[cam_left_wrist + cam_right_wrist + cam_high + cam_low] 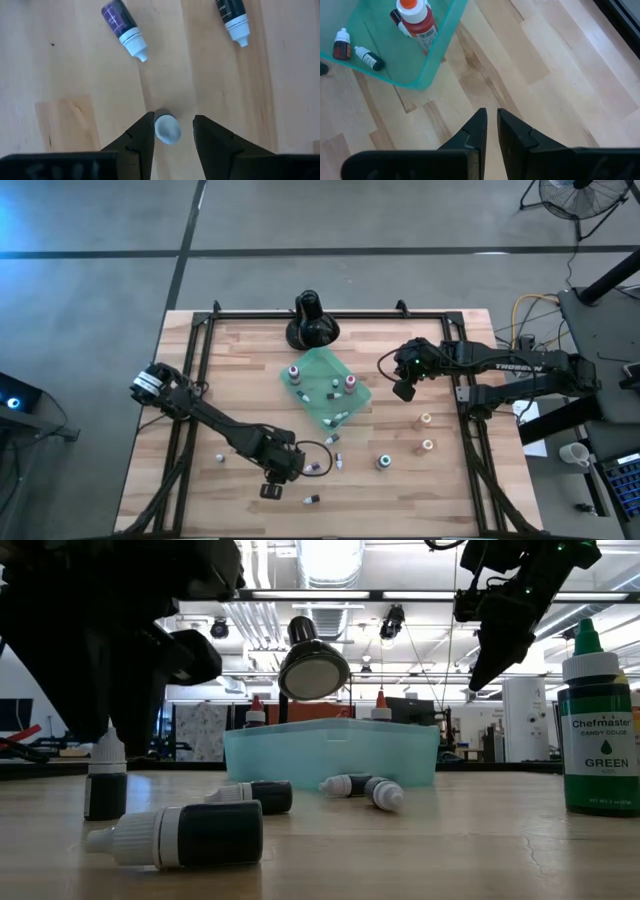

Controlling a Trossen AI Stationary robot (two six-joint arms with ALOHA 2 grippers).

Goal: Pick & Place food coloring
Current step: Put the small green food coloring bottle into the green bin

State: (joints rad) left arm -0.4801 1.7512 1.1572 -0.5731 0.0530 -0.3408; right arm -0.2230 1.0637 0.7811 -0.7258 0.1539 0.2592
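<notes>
Here, the left gripper (172, 134) is seen low over the near part of the desk (440, 490), and an upright food coloring bottle (167, 128) stands between its fingers (141, 137), viewed cap-on from above. The fingers are spread partway; one side appears to touch the cap, while a narrow gap is seen on the other, so a firm pinch cannot be confirmed. Two more bottles, a purple one (123, 22) and a dark one (232, 17), lie on their sides just beyond the fingertips. The right gripper (490, 131) is held above bare wood beside the teal tray (312, 366), its fingers pressed together and empty. In the high view roughly six small bottles are counted inside the tray and about nine loose on the desk, though some are too small to be counted with certainty. Two tan-capped bottles (426, 432) and a green one (383, 462) stand apart toward the right side. A black stand (311, 320) sits at the far edge. Open wood is left along the near edge and the left side.
</notes>
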